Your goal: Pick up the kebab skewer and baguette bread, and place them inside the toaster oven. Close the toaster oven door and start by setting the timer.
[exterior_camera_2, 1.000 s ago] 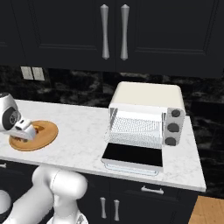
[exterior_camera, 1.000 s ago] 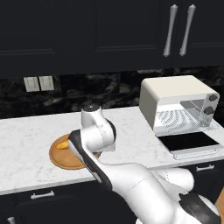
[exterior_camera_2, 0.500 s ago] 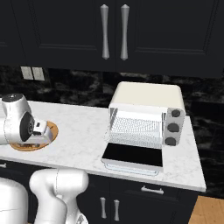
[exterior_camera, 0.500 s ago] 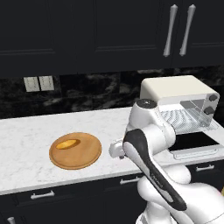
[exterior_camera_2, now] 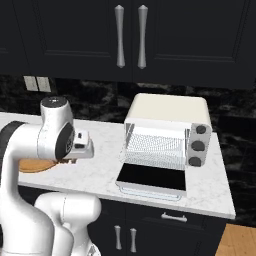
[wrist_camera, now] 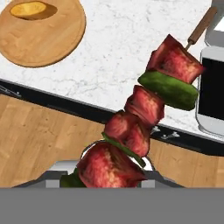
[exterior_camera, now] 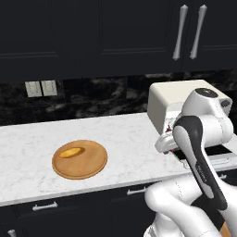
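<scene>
The arm swung from the board over toward the toaster oven, w/ the gripper shut tight on the kebab skewer, so it's nearly home; baguette bread waits on the board at 9 o'clock.

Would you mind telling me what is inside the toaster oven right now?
Through the open door, the toaster oven shows a wire rack with nothing on it. The kebab skewer is in the gripper, and the baguette lies on the wooden board.
</scene>
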Robot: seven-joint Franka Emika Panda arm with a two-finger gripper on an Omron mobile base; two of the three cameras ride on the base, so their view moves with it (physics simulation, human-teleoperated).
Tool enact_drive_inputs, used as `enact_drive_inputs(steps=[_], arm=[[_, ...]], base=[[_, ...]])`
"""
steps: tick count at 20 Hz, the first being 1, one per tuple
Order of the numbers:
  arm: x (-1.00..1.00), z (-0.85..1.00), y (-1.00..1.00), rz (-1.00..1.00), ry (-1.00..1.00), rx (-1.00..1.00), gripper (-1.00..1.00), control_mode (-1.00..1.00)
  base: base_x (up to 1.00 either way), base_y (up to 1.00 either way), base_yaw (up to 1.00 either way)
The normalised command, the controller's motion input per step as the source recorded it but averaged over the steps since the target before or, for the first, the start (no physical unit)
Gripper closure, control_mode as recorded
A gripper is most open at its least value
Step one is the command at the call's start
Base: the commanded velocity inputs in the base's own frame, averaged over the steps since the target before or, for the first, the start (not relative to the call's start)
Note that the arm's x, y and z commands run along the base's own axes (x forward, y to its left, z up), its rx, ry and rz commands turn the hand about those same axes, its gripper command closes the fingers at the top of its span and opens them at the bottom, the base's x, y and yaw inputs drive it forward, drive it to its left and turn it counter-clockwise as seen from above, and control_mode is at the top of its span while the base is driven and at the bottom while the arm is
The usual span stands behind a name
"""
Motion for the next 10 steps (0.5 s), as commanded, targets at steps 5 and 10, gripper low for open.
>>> enact_drive_inputs(steps=[5, 10], arm=[[0.06, 0.08, -1.00, 0.00, -0.03, -0.01, 1.00, -1.00], [0.32, 0.00, -0.98, 0.00, -0.05, -0.02, 1.00, -1.00]], base=[[0.00, 0.00, 0.00], [0.00, 0.00, 0.00]])
